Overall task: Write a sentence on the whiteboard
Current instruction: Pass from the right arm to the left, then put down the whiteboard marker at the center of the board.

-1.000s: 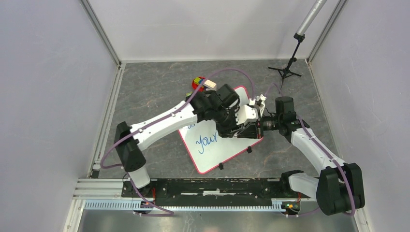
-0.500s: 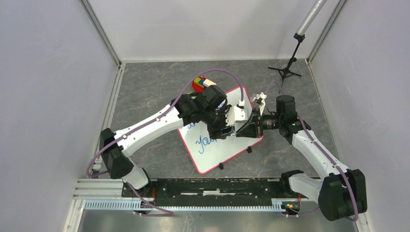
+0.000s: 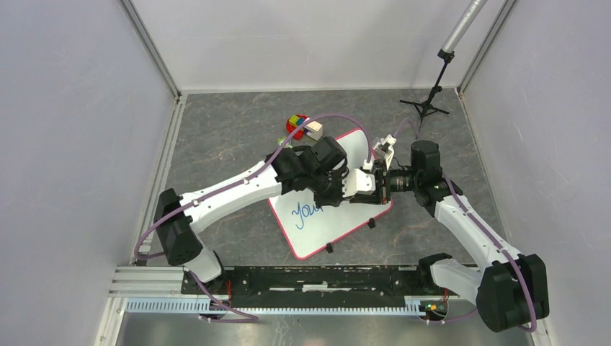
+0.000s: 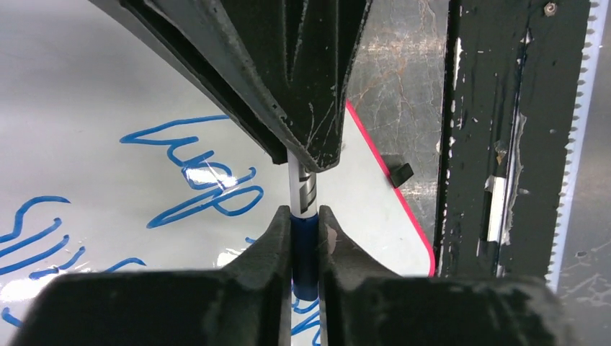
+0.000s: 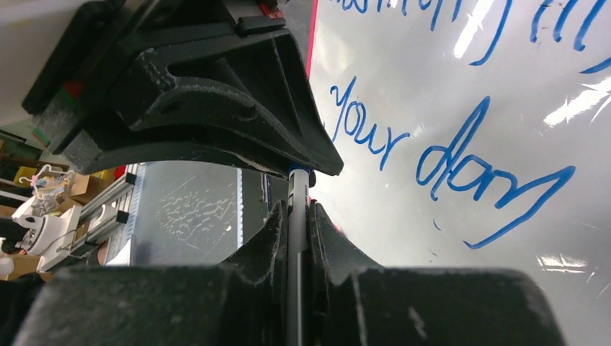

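Change: over the last second the left arm swung its elbow outward and re-set its wrist against the right one. It now covered the tail of the lower line in the top view. The right arm hardly moved.
Left gripper [image 4: 305,218]: closed narrow on the blue end of the marker [image 4: 302,189].
Right gripper [image 5: 294,210]: clamped narrow on the marker's pale barrel, nose to nose with the left.
Meaning: both lines of the sentence [image 5: 436,155] read complete, so the writing looked finished. The two-handed hold was judged to be capping or a hand-over. Which of the two could not be told, nor whether the blue part was a cap.
Marker axis: it ran straight from one gripper into the other, left-right across the scene. The blue end pointed toward the left arm and the barrel toward the right. It was held above the board, and the tip was hidden.
Board [image 3: 333,228]: it lay flat on the table between the arms, turned askew. Its long axis ran from near-left to far-right.
Sentence direction: the lettering slanted along that long axis, rising toward far-right.
Grippers' place: over the board's right part, near its right corner.
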{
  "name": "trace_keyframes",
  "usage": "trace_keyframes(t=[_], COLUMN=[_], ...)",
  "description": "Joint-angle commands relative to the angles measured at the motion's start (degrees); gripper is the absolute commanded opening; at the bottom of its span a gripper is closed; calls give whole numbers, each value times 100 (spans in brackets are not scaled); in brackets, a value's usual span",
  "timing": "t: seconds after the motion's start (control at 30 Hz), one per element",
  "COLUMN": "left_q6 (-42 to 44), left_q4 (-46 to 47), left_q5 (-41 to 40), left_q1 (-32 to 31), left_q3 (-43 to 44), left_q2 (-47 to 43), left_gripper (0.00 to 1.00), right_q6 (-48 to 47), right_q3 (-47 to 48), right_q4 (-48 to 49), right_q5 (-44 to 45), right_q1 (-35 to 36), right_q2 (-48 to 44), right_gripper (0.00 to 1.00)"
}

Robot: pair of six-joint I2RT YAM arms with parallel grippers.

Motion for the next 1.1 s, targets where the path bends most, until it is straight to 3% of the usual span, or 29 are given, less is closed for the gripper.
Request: trace_keyframes(t=[0.0, 0.1, 0.27, 0.33, 0.43, 0.6, 0.73, 0.83, 1.07], left_q6=[-24, -163, -619, -682, -836, -1151, -1451, -1733, -1964], left_q4=[343, 462, 536, 480, 444, 491, 532, 482, 122], left_q5=[51, 108, 362, 398, 573, 943, 1211, 1368, 1680], left_q1=[-173, -366, -379, -282, 90, 951, 1728, 2542, 5077], left_q3=[468, 725, 1264, 1245, 887, 332, 346, 368, 31], left_q2=[169, 270, 405, 350, 114, -398, -674, -823, -1216], left_gripper=[10, 2, 2, 2, 2, 2, 2, 2, 5], right_q6=[344, 559, 597, 460, 142, 132, 140, -70, -2324], right_q3=[21, -70, 21, 191, 581, 1255, 1697, 1812, 2188], right_q4=[445, 848, 917, 724, 287, 254, 209, 31, -2136], right_q5=[-74, -3, 56, 83, 102, -18, -15, 65, 978], right_q1=[161, 262, 314, 251, -166, -1180, -1460, -1703, -1910], right_q2=[-73, -53, 13, 44, 115, 260, 440, 546, 828], right_gripper=[0, 0, 0, 8, 27, 64, 96, 98, 98])
